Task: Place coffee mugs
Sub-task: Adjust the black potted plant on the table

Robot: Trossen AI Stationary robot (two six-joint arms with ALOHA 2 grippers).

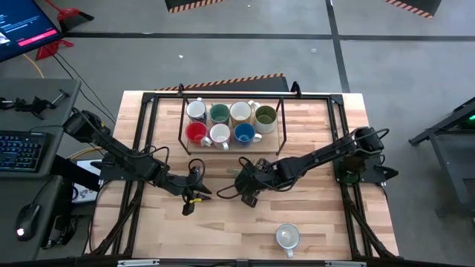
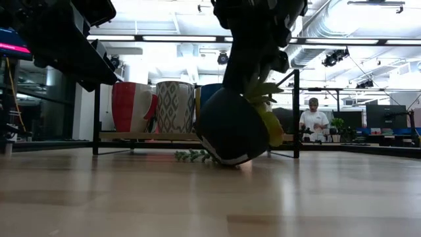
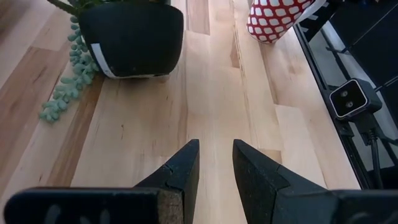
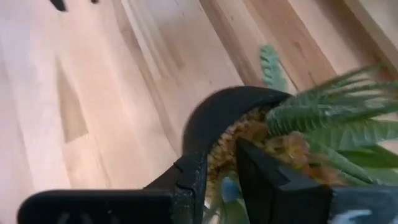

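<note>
Lone white mug nearest, in front of the plant pot. Right claw pinches pot rim, pot tilted on worktop. Left claw just beside pot, fingers slightly spread, empty. Seven mugs sit behind on rack.

Two matte black jointed arms carry looping black cables; the left claw has wedge-shaped black fingers backed by cork-like pads.
</note>
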